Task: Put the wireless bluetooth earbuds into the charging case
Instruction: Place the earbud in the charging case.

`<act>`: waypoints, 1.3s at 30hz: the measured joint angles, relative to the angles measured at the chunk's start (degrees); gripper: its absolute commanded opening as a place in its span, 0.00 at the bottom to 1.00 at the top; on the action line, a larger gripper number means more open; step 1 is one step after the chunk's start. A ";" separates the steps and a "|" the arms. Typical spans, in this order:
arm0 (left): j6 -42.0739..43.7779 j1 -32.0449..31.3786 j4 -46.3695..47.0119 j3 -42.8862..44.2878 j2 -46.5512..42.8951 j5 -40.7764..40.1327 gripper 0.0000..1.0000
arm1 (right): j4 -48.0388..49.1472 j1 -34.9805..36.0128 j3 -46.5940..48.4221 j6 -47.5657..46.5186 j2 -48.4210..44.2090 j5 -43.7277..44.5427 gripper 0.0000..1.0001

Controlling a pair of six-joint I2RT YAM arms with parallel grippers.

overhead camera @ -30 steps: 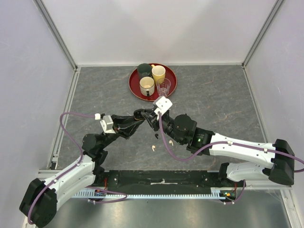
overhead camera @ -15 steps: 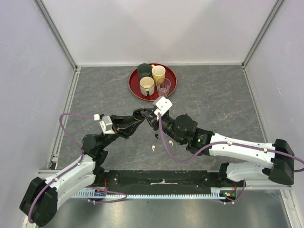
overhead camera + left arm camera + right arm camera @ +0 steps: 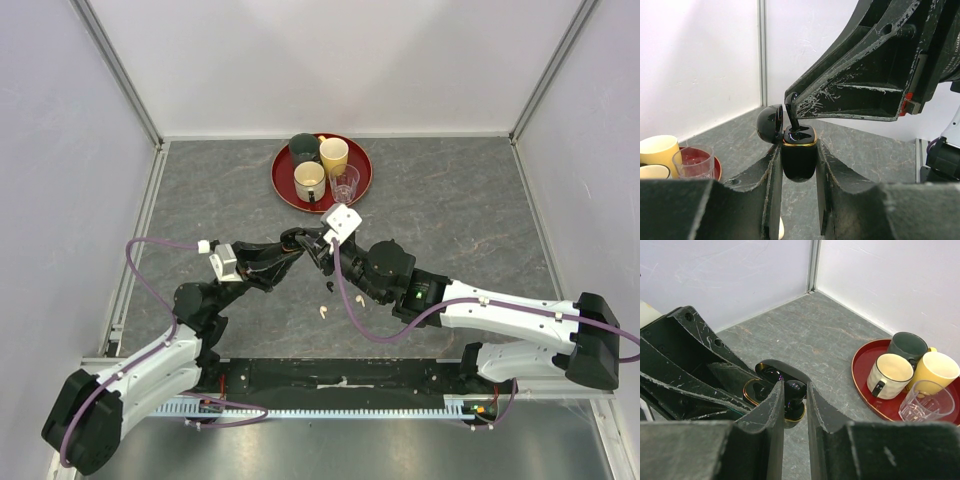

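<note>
Clamping the open case (image 3: 799,159) upright mid-frame, the left jaws brace it so the right jaws, pinched on a black earbud (image 3: 791,117), can press it into a socket. A white earbud (image 3: 323,311) lies on the worktop (image 3: 450,190) just below.

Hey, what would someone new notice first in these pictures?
Mid-table, the left gripper clamps an open black charging case while the right gripper holds a black earbud at its socket. Farther back sits a red tray of cups; a cream earbud lies loose nearby.
</note>
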 measured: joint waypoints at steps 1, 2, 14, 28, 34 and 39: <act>0.00 0.00 0.31 0.00 0.22 0.00 0.02 | -0.02 0.00 -0.02 0.11 0.00 -0.20 0.00; -0.02 0.00 0.63 0.00 0.46 -0.02 0.02 | 0.00 -0.02 -0.02 0.17 0.00 -0.26 0.00; -0.39 0.00 1.14 0.00 0.79 -0.11 0.02 | 2.25 0.00 -1.25 -1.01 0.00 1.29 0.00; -0.44 0.00 1.38 -0.07 0.52 -0.48 0.02 | 3.28 0.11 -1.27 -2.73 0.13 1.09 0.00; -0.48 0.00 1.40 -0.07 0.52 -0.96 0.02 | 4.44 0.11 -1.29 -3.58 0.83 0.68 0.00; -0.52 0.00 2.01 -0.07 0.59 -1.27 0.02 | 5.14 0.11 -1.29 -3.06 0.87 0.07 0.00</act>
